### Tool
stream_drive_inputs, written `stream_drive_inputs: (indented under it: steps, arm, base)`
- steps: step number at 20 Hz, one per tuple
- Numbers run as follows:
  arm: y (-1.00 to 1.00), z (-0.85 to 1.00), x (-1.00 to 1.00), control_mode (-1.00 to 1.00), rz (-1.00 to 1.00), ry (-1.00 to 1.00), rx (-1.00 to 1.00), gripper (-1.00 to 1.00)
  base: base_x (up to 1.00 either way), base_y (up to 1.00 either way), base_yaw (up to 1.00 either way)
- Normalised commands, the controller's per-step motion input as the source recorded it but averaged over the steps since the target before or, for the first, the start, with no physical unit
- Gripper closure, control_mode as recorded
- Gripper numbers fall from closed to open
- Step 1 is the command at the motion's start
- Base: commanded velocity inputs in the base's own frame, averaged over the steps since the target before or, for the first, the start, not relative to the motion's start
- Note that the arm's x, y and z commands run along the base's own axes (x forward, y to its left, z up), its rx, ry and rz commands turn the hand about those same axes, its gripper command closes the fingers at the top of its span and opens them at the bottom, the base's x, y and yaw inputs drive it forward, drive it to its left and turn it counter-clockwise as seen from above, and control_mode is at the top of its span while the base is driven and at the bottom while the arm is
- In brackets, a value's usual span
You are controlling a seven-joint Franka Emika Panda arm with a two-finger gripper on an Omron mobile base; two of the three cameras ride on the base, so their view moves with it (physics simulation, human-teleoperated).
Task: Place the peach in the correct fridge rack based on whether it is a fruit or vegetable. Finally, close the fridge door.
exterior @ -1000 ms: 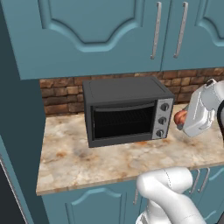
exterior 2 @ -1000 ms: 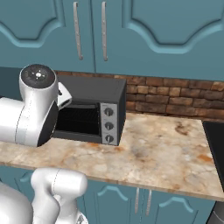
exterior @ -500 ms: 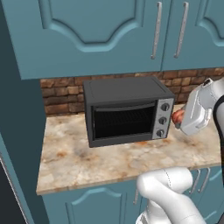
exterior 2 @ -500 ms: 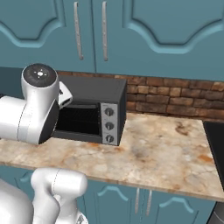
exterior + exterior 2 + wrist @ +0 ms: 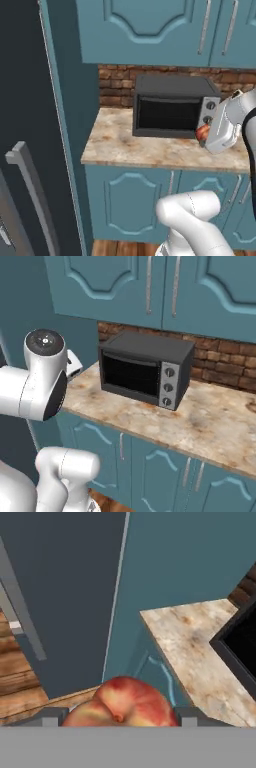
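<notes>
The peach [image 5: 122, 704], round and orange-red, sits between my gripper's [image 5: 120, 716] fingers at the bottom of the hand view. In the left base view the peach [image 5: 202, 132] shows as a red spot at the gripper [image 5: 205, 137], held in the air in front of the counter's right part. The gripper is shut on it. A tall dark-grey fridge door [image 5: 25, 100] with a long light-grey handle [image 5: 31, 195] stands at the far left. The hand view looks toward that door [image 5: 65, 587] and its handle [image 5: 17, 607]. The fridge rack is out of view.
A dark toaster oven [image 5: 172, 107] [image 5: 145, 368] stands on the marbled counter [image 5: 125, 145] [image 5: 215, 423] against a brick wall. Teal cabinets hang above and stand below. A tall teal side panel [image 5: 70, 125] separates the counter from the fridge. Wooden floor [image 5: 20, 687] lies below.
The whole picture has shifted: the base has driven left, so the oven sits further right and the fridge door has come into view. The gripper still holds the peach.
</notes>
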Motion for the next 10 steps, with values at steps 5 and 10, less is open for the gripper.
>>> stream_drive_inputs:
  steps: [5, 10]
  arm:
    - [0.00, 0.00, 0.00, 1.00, 0.00, 0.00, 0.00, 1.00]
    - [0.00, 0.00, 0.00, 1.00, 0.00, 0.00, 0.00, 1.00]
  base:
    - [-0.82, 0.02, 0.57]
    - [-0.69, 0.40, 0.60]
